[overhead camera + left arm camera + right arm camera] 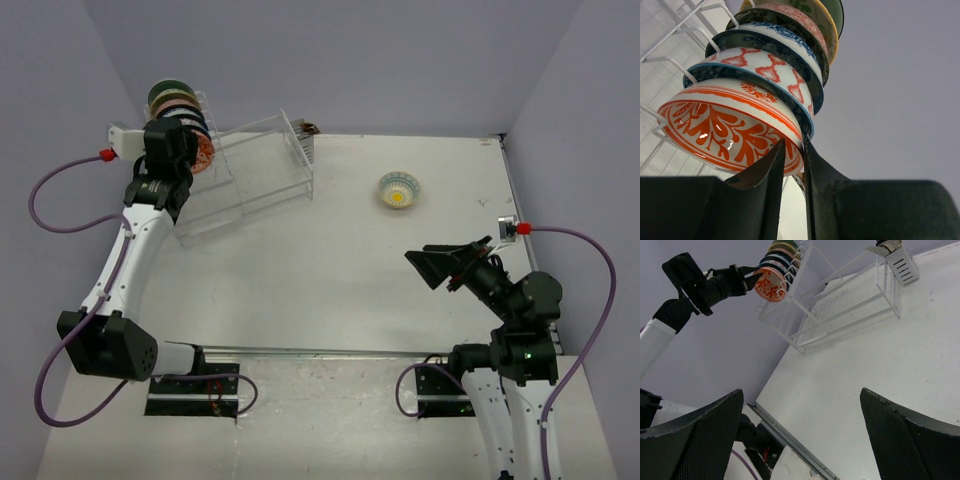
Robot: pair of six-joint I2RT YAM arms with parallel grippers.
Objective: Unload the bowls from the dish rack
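The white dish rack (250,175) stands at the far left of the table. Several bowls (175,100) stand on edge in its tall slotted tier. My left gripper (195,152) is shut on the rim of the nearest one, the orange-red bowl (725,125), with one finger inside and one outside (795,145). Behind it stand a red-patterned bowl with a blue rim (770,70) and dark blue bowls (780,37). A yellow flower bowl (399,189) sits upright on the table at the far right. My right gripper (440,265) is open and empty above the table (801,391).
The rack (840,305) has a slotted white holder (897,262) at its right end. The purple walls stand close behind and left of the rack. A metal rail (320,352) runs along the table's near edge between the arm bases.
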